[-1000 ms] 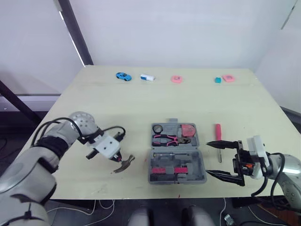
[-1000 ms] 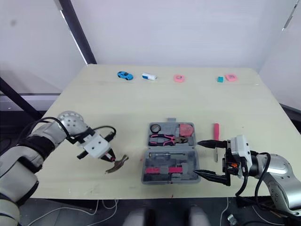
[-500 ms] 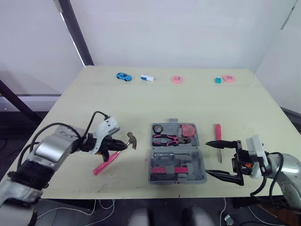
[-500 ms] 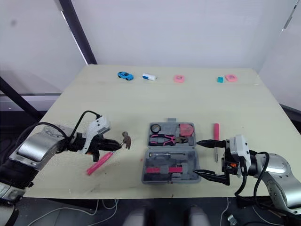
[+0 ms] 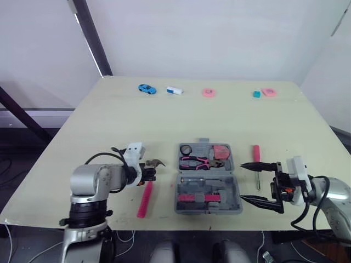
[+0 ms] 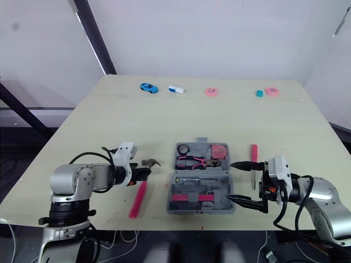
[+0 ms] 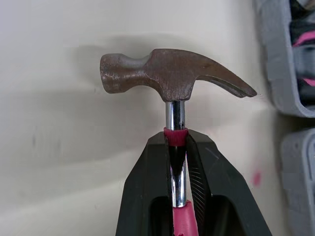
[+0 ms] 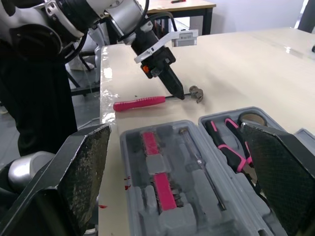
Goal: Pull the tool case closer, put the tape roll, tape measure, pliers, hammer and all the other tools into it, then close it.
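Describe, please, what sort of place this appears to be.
Probably a robotics test lab: a plain table before bare white walls, an open tool case, and the left gripper clamping a hammer.

toy car and teal block on table.

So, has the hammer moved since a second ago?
Yes. The hammer, in the left gripper, went away from the robot: its head was by the near left corner of the tool case, now beside its middle.
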`<move>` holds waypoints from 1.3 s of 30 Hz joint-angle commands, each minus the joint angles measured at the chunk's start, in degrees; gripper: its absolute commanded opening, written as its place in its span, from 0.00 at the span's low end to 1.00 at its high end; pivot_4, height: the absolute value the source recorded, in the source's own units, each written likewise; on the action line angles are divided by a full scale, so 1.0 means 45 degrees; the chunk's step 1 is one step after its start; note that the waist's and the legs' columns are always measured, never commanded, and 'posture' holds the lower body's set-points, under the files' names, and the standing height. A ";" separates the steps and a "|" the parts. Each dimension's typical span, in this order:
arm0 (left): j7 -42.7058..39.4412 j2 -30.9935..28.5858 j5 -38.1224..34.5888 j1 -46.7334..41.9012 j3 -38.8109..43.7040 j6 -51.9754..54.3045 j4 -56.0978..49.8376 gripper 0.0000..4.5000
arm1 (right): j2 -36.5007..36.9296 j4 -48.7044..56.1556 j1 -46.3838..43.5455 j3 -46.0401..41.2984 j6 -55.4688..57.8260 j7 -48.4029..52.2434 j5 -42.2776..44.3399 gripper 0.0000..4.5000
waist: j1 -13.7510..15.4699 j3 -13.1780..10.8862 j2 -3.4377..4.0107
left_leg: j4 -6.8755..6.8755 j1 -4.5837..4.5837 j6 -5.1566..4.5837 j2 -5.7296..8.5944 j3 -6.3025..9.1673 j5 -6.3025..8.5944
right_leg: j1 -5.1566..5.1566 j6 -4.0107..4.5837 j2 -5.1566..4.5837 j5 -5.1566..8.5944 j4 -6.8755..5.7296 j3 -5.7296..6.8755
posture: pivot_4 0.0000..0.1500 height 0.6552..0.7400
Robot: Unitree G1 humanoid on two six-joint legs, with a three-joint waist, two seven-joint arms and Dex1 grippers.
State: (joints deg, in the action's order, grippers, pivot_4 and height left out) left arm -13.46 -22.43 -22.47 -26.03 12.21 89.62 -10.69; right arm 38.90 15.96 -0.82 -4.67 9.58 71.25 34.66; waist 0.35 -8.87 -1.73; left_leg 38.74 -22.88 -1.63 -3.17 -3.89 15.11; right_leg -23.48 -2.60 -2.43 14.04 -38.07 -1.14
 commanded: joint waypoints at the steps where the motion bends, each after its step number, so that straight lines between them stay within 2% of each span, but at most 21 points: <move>1: 0.0127 -0.0392 0.0364 0.0440 -0.0565 -0.0460 -0.0402 0.01 | 0.0055 0.0185 0.0006 -0.0484 -0.0311 0.0005 0.0166 1.00 | -0.0013 0.0002 0.0004 | 0.0000 0.0001 0.0000 0.0000 0.0004 0.0000 | 0.0000 0.0000 0.0000 0.0000 -0.0001 -0.0002 | 1.00 1.00; 3: -0.0091 -0.0734 0.0397 0.0817 -0.0948 -0.1025 -0.0468 0.23 | 0.0058 0.0135 0.0004 -0.0535 -0.0392 -0.0043 0.0073 1.00 | -0.0066 0.0004 0.0007 | -0.0007 0.0013 0.0000 -0.0001 0.0013 0.0000 | 0.0000 0.0001 0.0000 0.0000 -0.0001 -0.0014 | 1.00 1.00; 5: -0.0177 -0.1090 0.0597 0.1081 -0.1356 -0.1806 -0.0548 0.36 | 0.0062 0.0114 0.0004 -0.0548 -0.0420 -0.0063 0.0051 1.00 | -0.0099 0.0005 0.0007 | -0.0013 0.0019 0.0001 -0.0001 0.0034 0.0000 | -0.0001 0.0002 0.0000 0.0000 -0.0003 -0.0021 | 1.00 1.00; 7: -0.0174 -0.1200 0.0715 0.1277 -0.1529 -0.2362 -0.0556 0.61 | 0.0071 0.0095 0.0016 -0.0558 -0.0451 -0.0071 0.0054 1.00 | -0.0107 0.0005 0.0010 | -0.0013 0.0025 0.0001 -0.0001 0.0041 0.0000 | 0.0003 0.0005 -0.0001 0.0000 -0.0003 -0.0018 | 1.00 1.00; 10: -0.0225 -0.0828 0.0937 0.2230 -0.1734 -0.4225 -0.0810 0.81 | 0.0071 0.0064 0.0042 -0.0585 -0.0514 -0.0137 -0.0018 1.00 | -0.0129 0.0009 0.0016 | -0.0013 0.0028 0.0001 0.0000 0.0037 0.0000 | 0.0003 0.0006 -0.0003 -0.0002 -0.0002 -0.0026 | 1.00 1.00; 16: -0.0145 0.0048 0.1541 0.4100 -0.1783 -0.7707 -0.0551 0.81 | 0.0015 0.0083 0.0090 -0.0563 -0.0578 -0.0254 -0.0113 1.00 | -0.0076 0.0041 0.0071 | -0.0016 0.0031 0.0000 0.0005 0.0024 0.0000 | 0.0007 0.0008 -0.0020 0.0000 0.0004 -0.0032 | 1.00 1.00; 21: -0.0296 0.0829 0.2209 0.4627 -0.2064 -1.1375 0.1133 0.81 | 0.0058 0.0090 0.0173 -0.0639 -0.0613 -0.0309 -0.0097 1.00 | 0.0088 0.0085 0.0145 | -0.0015 0.0038 0.0000 0.0013 0.0004 0.0001 | 0.0010 0.0026 -0.0026 0.0010 0.0008 -0.0038 | 1.00 1.00; 28: -0.0469 0.1463 0.2424 0.4718 -0.2165 -1.2787 0.1960 0.81 | 0.0171 0.0100 0.0092 -0.0701 -0.0607 -0.0361 -0.0079 1.00 | 0.0123 0.0111 0.0183 | -0.0009 0.0044 -0.0002 0.0021 -0.0032 0.0000 | 0.0025 0.0030 -0.0026 0.0011 0.0005 -0.0023 | 1.00 1.00; 30: -0.0425 0.1654 0.2364 0.4777 -0.2107 -1.2887 0.1925 0.69 | 0.0212 0.0106 0.0138 -0.0741 -0.0631 -0.0348 -0.0065 1.00 | 0.0122 0.0110 0.0183 | -0.0009 0.0044 -0.0002 0.0021 -0.0032 0.0000 | 0.0025 0.0028 -0.0026 0.0010 0.0005 -0.0022 | 1.00 1.00; 31: -0.0378 0.1737 0.2377 0.4792 -0.2060 -1.2963 0.1924 0.69 | 0.0223 0.0122 0.0159 -0.0737 -0.0634 -0.0354 -0.0068 1.00 | 0.0122 0.0110 0.0183 | -0.0009 0.0043 -0.0002 0.0021 -0.0031 0.0000 | 0.0025 0.0026 -0.0025 0.0009 0.0005 -0.0022 | 1.00 1.00; 34: -0.0206 0.2011 0.2356 0.4834 -0.1884 -1.2949 0.1896 0.51 | 0.0256 0.0181 0.0196 -0.0753 -0.0610 -0.0373 -0.0031 1.00 | 0.0128 0.0110 0.0182 | -0.0009 0.0038 -0.0002 0.0023 -0.0031 0.0000 | 0.0025 0.0021 -0.0026 0.0007 0.0013 -0.0022 | 1.00 1.00; 39: -0.0194 0.2151 0.2497 0.4757 -0.1854 -1.2994 0.1956 0.05 | 0.0234 0.0188 0.0124 -0.0627 -0.0599 -0.0403 -0.0052 1.00 | 0.0103 0.0135 0.0226 | -0.0010 0.0040 -0.0002 0.0024 -0.0033 0.0000 | 0.0025 0.0017 -0.0026 0.0005 0.0014 -0.0024 | 1.00 1.00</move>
State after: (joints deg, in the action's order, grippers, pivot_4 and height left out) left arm -14.56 -13.27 -11.42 -5.28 4.43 30.98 -3.42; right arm 39.55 15.18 -0.11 -5.76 7.43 69.57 33.63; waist 0.81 -8.26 -0.71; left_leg 38.70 -22.70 -1.64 -3.06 -4.04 15.11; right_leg -23.37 -2.51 -2.54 14.07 -38.01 -1.24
